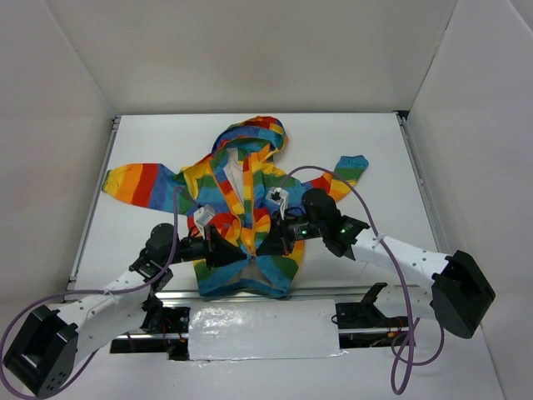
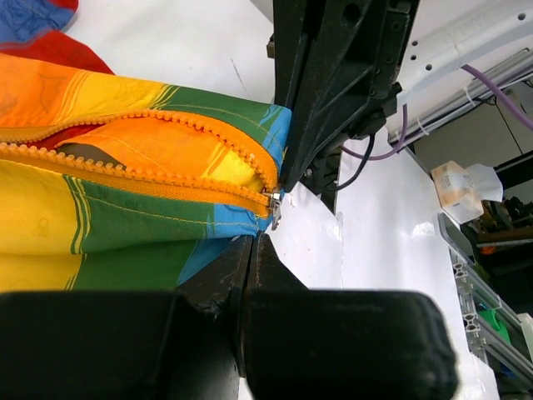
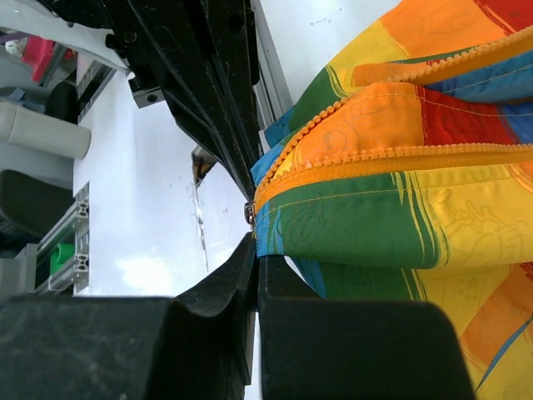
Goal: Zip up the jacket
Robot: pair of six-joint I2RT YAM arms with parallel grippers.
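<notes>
The rainbow-striped jacket (image 1: 241,179) lies flat on the white table, hood far, hem toward the arms. Its orange zipper stands apart, and the two tooth rows (image 2: 166,150) meet at the metal slider (image 2: 273,205) down at the hem. My left gripper (image 2: 254,240) is shut, its tips pinching the blue hem edge just under the slider. From the other side my right gripper (image 3: 255,242) is shut on the hem right below the same slider (image 3: 249,213). In the top view the left gripper (image 1: 237,252) and right gripper (image 1: 265,243) face each other, almost touching.
White walls enclose the table on three sides. A metal rail (image 1: 333,292) runs along the near edge, with a shiny sheet (image 1: 262,329) between the arm bases. Purple cables (image 1: 366,208) loop over both arms. The sleeves (image 1: 137,183) spread left and right.
</notes>
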